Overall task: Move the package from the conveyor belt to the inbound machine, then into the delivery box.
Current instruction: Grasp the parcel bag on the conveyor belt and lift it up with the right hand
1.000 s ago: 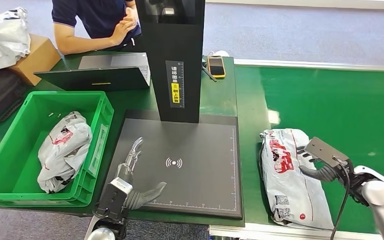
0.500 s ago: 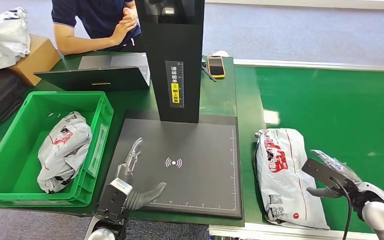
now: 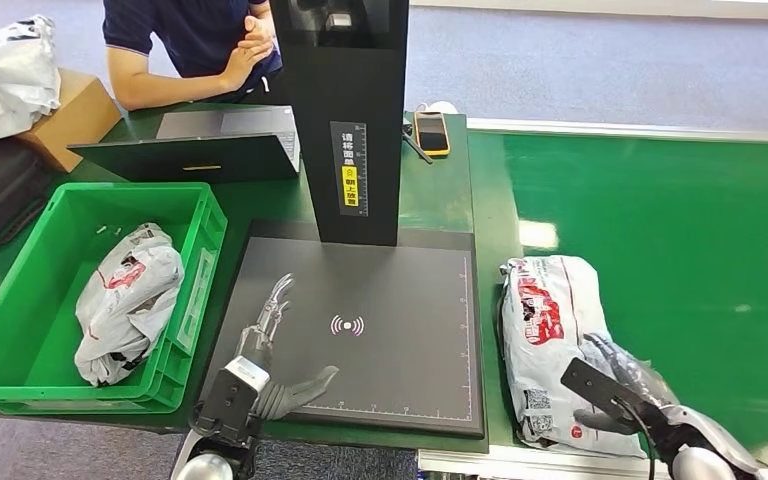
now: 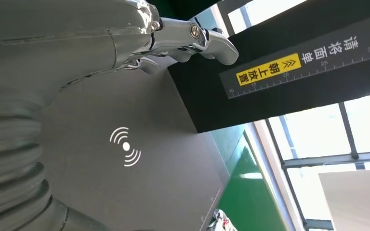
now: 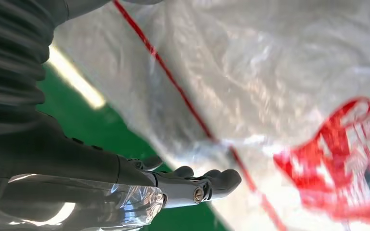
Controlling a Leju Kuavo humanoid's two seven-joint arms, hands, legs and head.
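Here package [image 3: 555, 345] lies on conveyor belt [image 3: 680, 230], right hand [image 3: 625, 395] at its near corner, grip unclear

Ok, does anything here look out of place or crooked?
Nothing looks damaged or spilled. The package on the green belt lies slightly askew, crumpled, near the belt's edge beside the scanner pad. The right hand is at its near end.

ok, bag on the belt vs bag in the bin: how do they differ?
The belt bag lies flat and stretched out on the green belt, red print up, with the right robot hand at its near end. The bin bag is crumpled and bunched in the green bin, with no hand near. Both are white poly mailers with red print.
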